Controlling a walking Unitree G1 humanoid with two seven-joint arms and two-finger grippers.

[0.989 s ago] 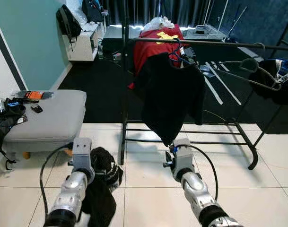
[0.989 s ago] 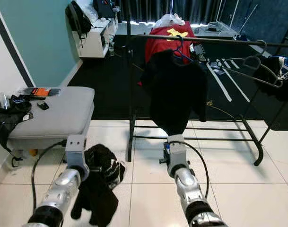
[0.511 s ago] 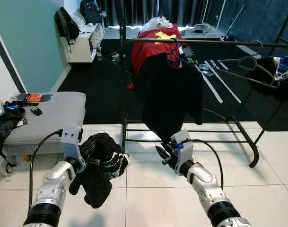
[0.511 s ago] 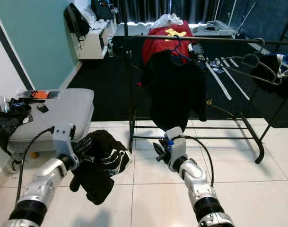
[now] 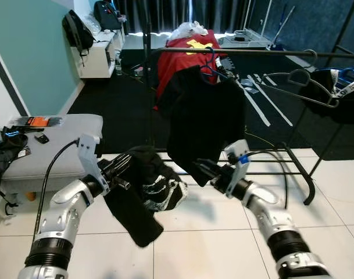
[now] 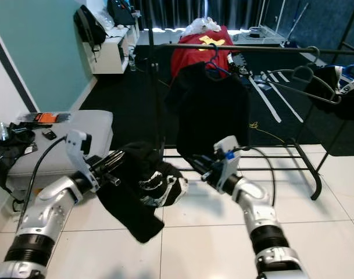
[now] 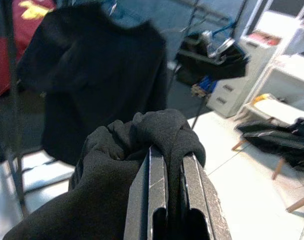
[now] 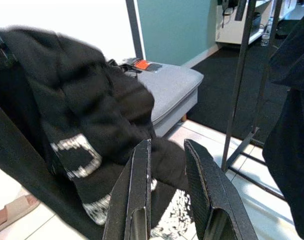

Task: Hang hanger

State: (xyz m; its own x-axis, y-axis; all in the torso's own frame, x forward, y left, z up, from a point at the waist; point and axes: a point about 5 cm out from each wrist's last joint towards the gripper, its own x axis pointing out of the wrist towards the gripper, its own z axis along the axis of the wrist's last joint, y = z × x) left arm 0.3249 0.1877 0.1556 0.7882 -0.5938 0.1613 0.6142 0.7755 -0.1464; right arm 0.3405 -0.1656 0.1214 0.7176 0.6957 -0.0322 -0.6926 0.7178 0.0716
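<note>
Garment, black with white print, hangs at lower centre, clamped in the left tool; right tool, fingers apart, points at it below the rack's rail.

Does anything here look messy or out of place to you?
Yes. The black garment in the left gripper hangs bunched up, not on a hanger. An empty hanger on the rack's rail sits tilted. Clutter lies on the grey ottoman.
</note>
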